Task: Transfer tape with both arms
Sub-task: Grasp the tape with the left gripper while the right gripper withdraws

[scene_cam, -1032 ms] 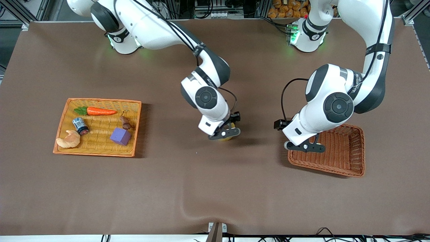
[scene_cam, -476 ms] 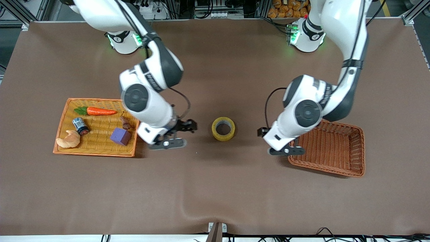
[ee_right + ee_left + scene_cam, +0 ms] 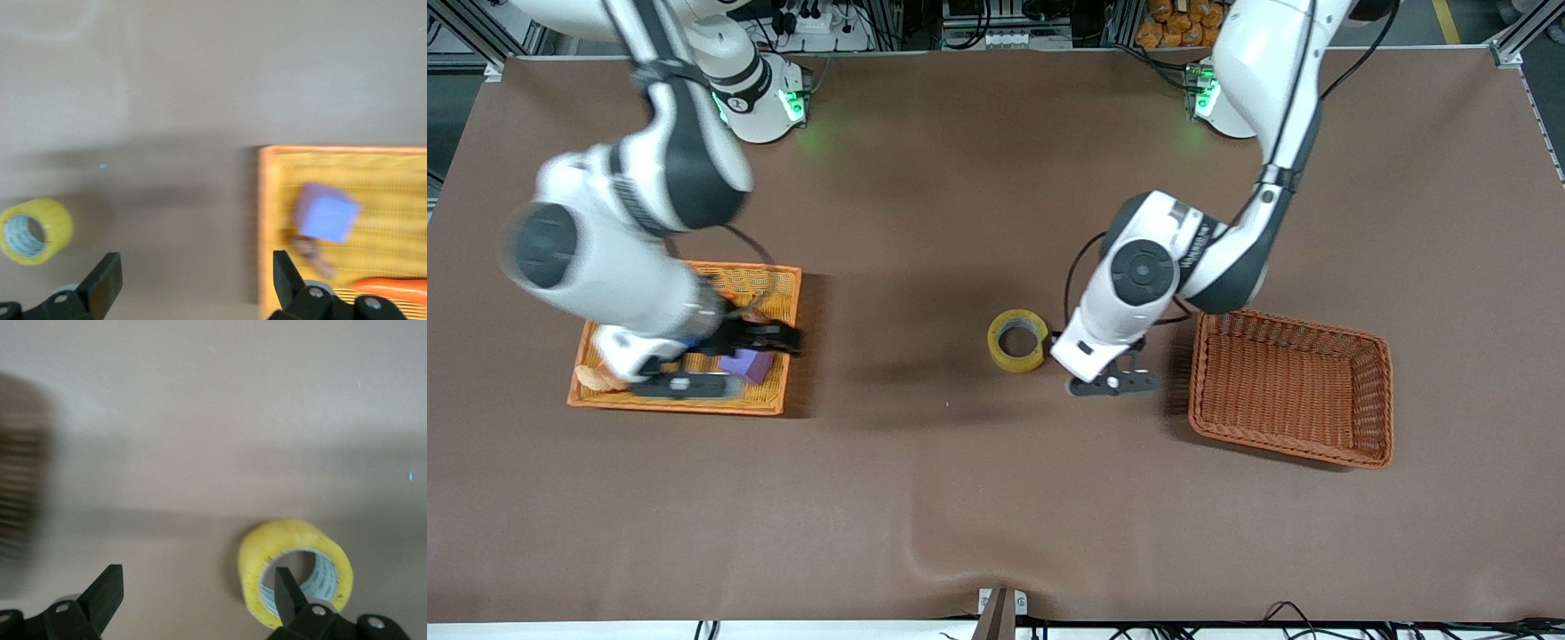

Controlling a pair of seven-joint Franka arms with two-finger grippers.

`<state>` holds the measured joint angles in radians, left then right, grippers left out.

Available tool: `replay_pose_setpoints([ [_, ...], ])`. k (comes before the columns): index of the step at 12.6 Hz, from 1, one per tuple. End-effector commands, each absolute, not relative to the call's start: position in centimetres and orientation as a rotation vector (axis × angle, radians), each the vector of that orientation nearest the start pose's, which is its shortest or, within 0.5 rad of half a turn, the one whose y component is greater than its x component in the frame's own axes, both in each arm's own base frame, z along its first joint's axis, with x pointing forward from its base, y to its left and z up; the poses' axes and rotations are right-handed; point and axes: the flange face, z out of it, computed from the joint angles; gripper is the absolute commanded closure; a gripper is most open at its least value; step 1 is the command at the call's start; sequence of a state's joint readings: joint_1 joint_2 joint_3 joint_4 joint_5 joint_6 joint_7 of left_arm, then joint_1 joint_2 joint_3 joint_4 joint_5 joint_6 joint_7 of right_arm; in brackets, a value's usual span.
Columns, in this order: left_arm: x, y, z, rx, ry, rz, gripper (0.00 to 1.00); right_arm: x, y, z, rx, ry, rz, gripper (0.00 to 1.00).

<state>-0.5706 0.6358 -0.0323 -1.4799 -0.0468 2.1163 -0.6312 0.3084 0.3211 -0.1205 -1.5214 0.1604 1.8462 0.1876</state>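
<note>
Lining up our left gripper point(image 3: 1113, 384) beside the yellow ring-shaped tape roll point(image 3: 1017, 340) lying flat on the counter point(image 3: 978, 498).
Left fingers point(image 3: 107, 593) wide and empty; the right gripper point(image 3: 680, 384) over the flat orange wicker tray point(image 3: 685, 404), fingers wide too, is well apart from the roll.

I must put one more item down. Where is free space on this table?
Bare cloth lies between the flat tray and the tape, and all along the front edge. The deep wicker basket is empty. The tray is crowded, under the right gripper; the left gripper flanks the tape.
</note>
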Motion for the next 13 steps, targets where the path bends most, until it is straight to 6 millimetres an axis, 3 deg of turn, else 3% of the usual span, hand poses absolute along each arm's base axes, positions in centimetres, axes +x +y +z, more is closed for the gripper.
replay_pose_setpoints([
  [1, 57.8, -42.6, 27.7, -3.155, -0.075, 0.047, 0.00, 62.4, 6.1, 51.0, -3.028, 0.105, 0.064, 0.00],
  [3, 57.3, -43.3, 26.2, -3.148, -0.077, 0.075, 0.00, 61.1, 2.7, 53.2, -3.103, 0.143, 0.071, 0.00],
  [5, 55.5, -45.5, 23.8, -3.137, -0.054, 0.074, 0.00, 59.2, -0.2, 55.6, -3.189, 0.129, 0.118, 0.00],
  [6, 55.1, -45.7, 22.9, -3.128, -0.052, 0.087, 0.00, 58.5, -2.1, 56.5, -3.184, 0.041, 0.130, 0.00],
  [8, 54.9, -45.8, 22.8, -3.128, -0.052, 0.094, 0.00, 57.8, -6.3, 56.7, -3.159, -0.055, 0.160, 0.00],
  [13, 54.3, -46.5, 19.4, -3.116, -0.058, 0.106, 0.00, 56.5, -7.6, 59.6, -3.123, -0.072, 0.161, 0.00],
])
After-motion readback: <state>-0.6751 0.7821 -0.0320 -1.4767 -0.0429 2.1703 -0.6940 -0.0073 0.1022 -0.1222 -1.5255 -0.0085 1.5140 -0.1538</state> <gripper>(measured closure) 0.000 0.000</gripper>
